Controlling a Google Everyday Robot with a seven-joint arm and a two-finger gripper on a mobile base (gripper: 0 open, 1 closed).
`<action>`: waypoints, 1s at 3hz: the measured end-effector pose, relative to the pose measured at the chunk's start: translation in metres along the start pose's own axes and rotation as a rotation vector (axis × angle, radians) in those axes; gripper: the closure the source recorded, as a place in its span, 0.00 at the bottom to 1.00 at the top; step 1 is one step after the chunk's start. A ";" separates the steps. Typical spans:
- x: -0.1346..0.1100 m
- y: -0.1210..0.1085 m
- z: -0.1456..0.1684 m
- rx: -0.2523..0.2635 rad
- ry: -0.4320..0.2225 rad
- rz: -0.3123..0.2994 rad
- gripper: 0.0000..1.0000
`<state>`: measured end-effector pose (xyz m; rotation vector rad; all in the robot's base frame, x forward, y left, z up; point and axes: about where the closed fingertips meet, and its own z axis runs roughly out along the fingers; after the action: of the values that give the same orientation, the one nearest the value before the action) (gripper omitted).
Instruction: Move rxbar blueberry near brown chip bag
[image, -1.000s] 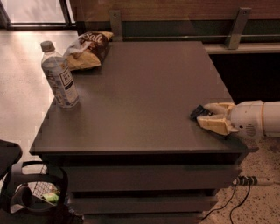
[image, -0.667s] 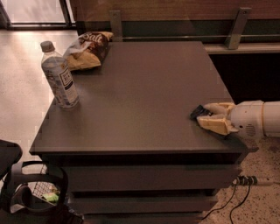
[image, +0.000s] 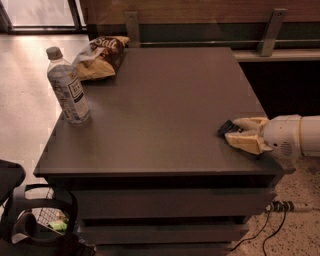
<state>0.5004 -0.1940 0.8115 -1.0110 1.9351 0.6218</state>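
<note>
My tool (image: 239, 133) is pinching the rxbar blueberry (image: 226, 128) at the right edge of the table (image: 165, 110). Bare surface is stretching toward the brown chip bag (image: 102, 55).

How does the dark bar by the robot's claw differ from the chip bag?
The brown chip bag is larger and wrinkly, brown and yellow with white script; the rxbar blueberry is small and dark. The bag lies in the far left corner of the table; the bar is at the tip of the gripper, near the right edge. Both are on it.
</note>
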 end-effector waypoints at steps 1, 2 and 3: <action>0.000 0.000 0.000 0.000 0.000 0.000 1.00; 0.000 0.000 0.000 0.000 0.000 0.000 1.00; 0.000 0.000 0.000 0.000 0.000 -0.001 1.00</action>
<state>0.5004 -0.1939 0.8117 -1.0115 1.9347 0.6212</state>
